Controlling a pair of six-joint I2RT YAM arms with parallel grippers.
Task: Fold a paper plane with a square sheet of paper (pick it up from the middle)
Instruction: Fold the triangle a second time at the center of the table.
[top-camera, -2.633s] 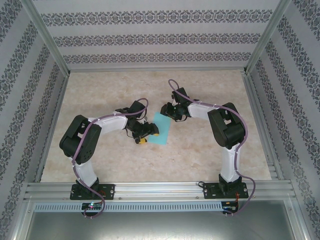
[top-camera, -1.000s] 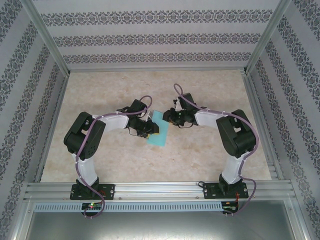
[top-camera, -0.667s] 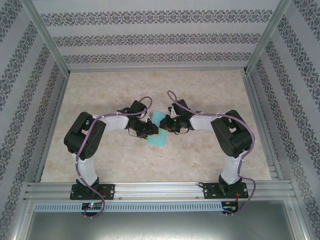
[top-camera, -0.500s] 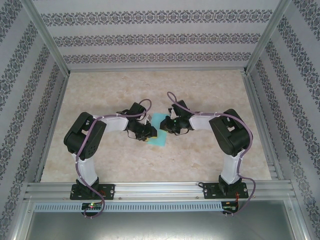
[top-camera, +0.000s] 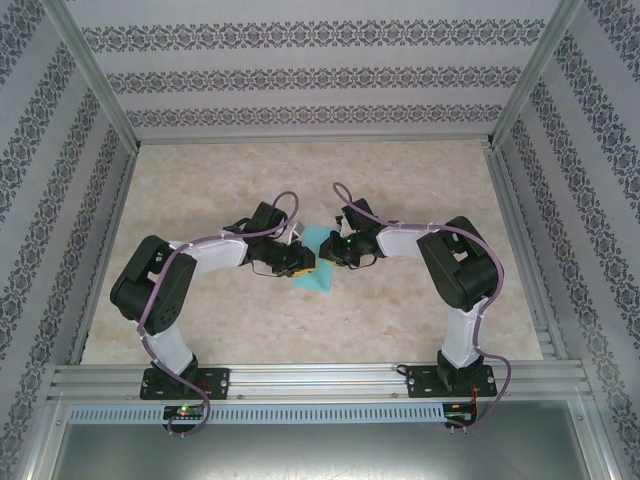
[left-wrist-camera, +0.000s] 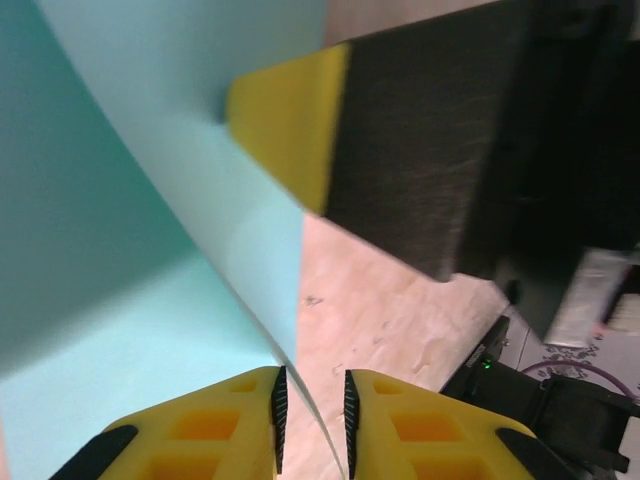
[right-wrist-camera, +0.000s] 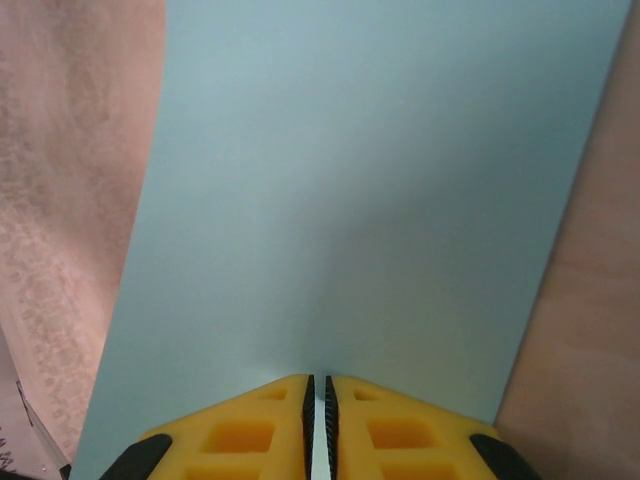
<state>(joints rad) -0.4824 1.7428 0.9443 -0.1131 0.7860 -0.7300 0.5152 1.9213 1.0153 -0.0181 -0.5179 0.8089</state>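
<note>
Turquoise sheet of paper (top-camera: 322, 274) is lying mid-table (top-camera: 420, 190) between the two grippers, which are covering part of it from above, so its full outline is hard to read. Right gripper (top-camera: 337, 250) is pressing on one side of the sheet from above. In its wrist view the yellow fingers (right-wrist-camera: 250, 435) are standing almost together with the paper showing through the slit, and the sheet is spreading away, cut off at the top of the frame. Left gripper (top-camera: 300, 263) is meeting the opposite side. In its wrist view the paper is curving up off the table, one edge passing between fingertips (left-wrist-camera: 240, 400) that are standing slightly apart; whether they are pinching it I cannot tell. The right gripper's yellow-and-black finger (left-wrist-camera: 290, 130) is showing blurred beyond.
</note>
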